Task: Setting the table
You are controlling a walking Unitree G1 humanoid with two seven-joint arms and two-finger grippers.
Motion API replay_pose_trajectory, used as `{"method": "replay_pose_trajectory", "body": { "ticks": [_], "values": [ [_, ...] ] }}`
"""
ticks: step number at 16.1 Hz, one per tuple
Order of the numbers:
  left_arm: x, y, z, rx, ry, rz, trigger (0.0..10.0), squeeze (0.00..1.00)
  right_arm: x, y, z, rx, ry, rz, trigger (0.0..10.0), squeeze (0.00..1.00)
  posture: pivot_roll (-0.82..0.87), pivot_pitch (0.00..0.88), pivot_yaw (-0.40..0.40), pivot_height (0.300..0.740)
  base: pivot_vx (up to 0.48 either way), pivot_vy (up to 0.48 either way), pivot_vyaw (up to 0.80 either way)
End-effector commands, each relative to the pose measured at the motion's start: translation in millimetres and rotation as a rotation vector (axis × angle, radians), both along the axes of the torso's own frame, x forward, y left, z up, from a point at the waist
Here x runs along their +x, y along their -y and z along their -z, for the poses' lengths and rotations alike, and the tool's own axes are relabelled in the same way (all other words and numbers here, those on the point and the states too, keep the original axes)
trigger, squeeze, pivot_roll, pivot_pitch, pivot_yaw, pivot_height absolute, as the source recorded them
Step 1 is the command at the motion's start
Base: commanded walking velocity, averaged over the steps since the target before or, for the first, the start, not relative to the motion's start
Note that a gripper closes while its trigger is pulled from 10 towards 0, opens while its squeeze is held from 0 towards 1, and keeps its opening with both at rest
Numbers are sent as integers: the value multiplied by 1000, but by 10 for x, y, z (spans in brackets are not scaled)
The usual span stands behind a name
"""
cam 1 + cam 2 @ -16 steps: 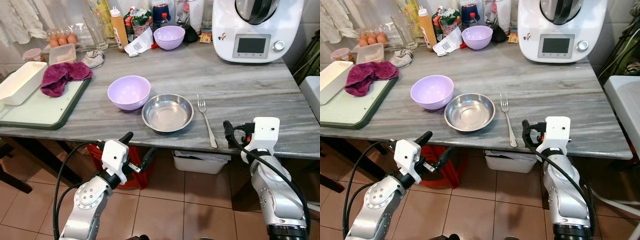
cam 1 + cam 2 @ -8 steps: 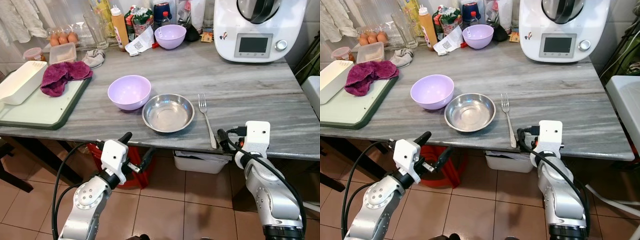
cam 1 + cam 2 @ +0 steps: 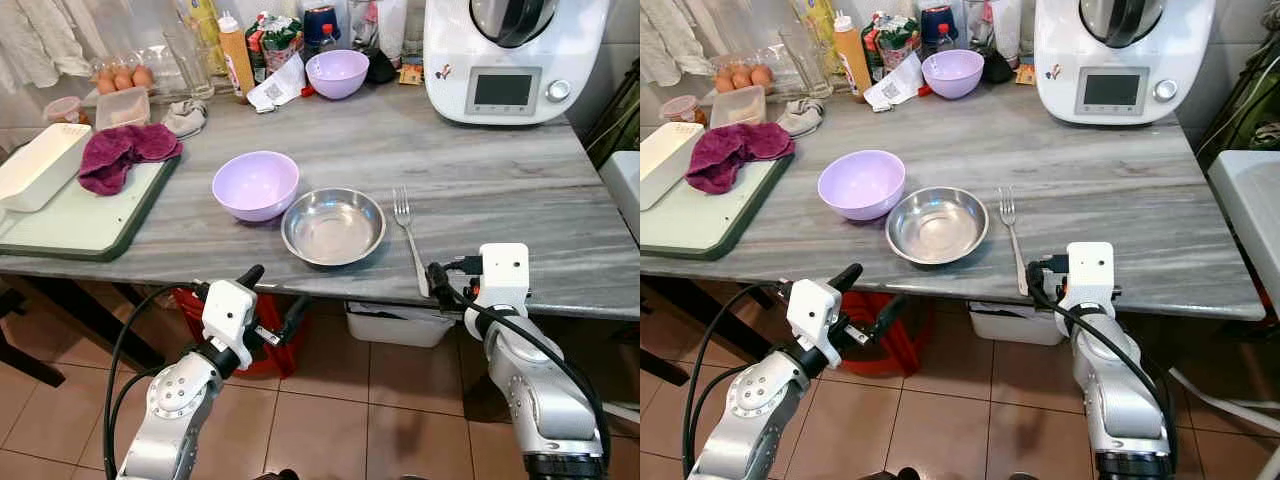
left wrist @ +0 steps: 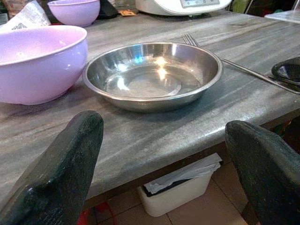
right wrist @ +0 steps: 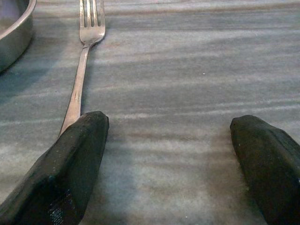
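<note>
The right gripper (image 5: 168, 154) is held wide open at the front edge of the tabletop (image 3: 500, 190), its fingers low over the stone. One finger (image 5: 70, 164) lies at the handle end of the fork (image 3: 410, 238), and the handle's tip is hidden behind it, so contact cannot be told. The other finger (image 5: 269, 154) is well apart, over bare stone. The fork lies flat, tines toward the back edge, handle reaching the front edge, just beside the steel bowl (image 3: 333, 225). A lilac bowl (image 3: 255, 184) is seen touching or nearly touching the steel bowl on its other side. The left gripper (image 4: 159, 173) is also open, held in front of the front edge, facing the steel bowl.

A grip on the fork seems to be the step in hand. A thin flat handle on hard stone is judged difficult to pinch: if the fingers are closed as they stand, the fork may be skated sideways into the steel bowl, or tipped over the front edge to the floor. The fingers may also be scraped on the stone if lowered further.

A second lilac bowl (image 3: 337, 73) is set at the back edge among bottles that are too crowded to be told apart. The large white appliance (image 3: 510, 55) is cut off at the top.
</note>
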State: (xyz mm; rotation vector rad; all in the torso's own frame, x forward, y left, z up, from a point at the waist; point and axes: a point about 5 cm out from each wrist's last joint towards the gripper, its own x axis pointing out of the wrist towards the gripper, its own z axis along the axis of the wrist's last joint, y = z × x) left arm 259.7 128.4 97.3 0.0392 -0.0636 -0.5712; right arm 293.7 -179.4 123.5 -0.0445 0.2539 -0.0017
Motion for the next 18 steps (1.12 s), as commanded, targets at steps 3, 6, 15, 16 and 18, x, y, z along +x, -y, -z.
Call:
{"method": "replay_pose_trajectory", "body": {
  "ticks": [3,6,15,16,18],
  "values": [
    [-2,-31,37,18,-15,-9,10000,0,30,-151,108,31,-63,-51,10000,75,-198,119,111,740,0,0,0],
    [-7,-30,48,20,-18,-10,10000,0,64,-188,113,39,-62,-60,10000,71,-195,119,111,740,0,0,0],
    [-9,-45,89,27,-28,-9,10000,0,173,-278,119,34,-70,-110,10000,67,-189,122,114,740,0,0,0],
    [-10,-45,92,28,-27,-9,10000,0,185,-276,123,8,-74,-120,10000,71,-187,121,113,740,0,0,0],
    [-9,-49,101,29,-29,-10,10000,0,209,-267,108,-33,-57,-134,10000,67,-187,121,114,740,0,0,0]
  ]
}}
